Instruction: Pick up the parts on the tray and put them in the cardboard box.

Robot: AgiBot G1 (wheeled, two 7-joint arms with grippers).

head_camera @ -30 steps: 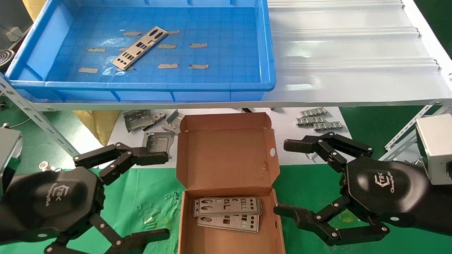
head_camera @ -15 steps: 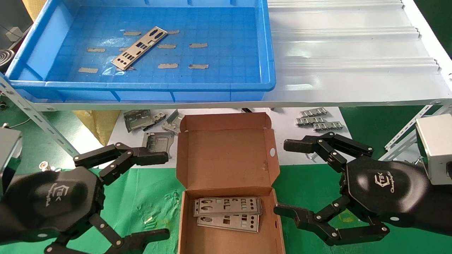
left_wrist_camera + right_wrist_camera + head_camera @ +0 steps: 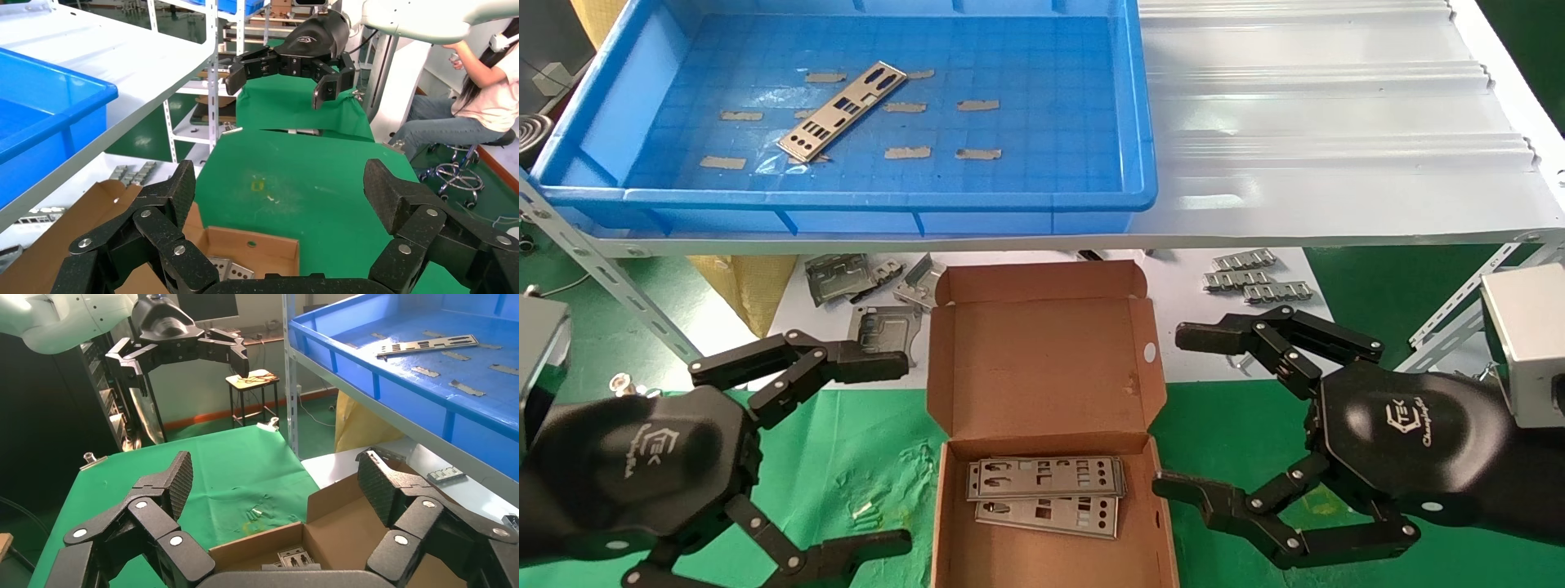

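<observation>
The tray is glossy blue plastic with a grid-patterned floor, and the part in it is thin, matt silver metal. The cardboard box is rough brown corrugated paperboard, lying on green cloth.

Workshop: steel shelving, loose metal brackets

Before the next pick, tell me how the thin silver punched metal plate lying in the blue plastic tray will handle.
The thin silver punched metal plate lies flat on the blue plastic tray floor, so getting a tool finger under its edge is probably awkward. Its bare metal looks slippery. Being so thin and heavily punched, it is likely light and may flex if gripped at one end.
</observation>
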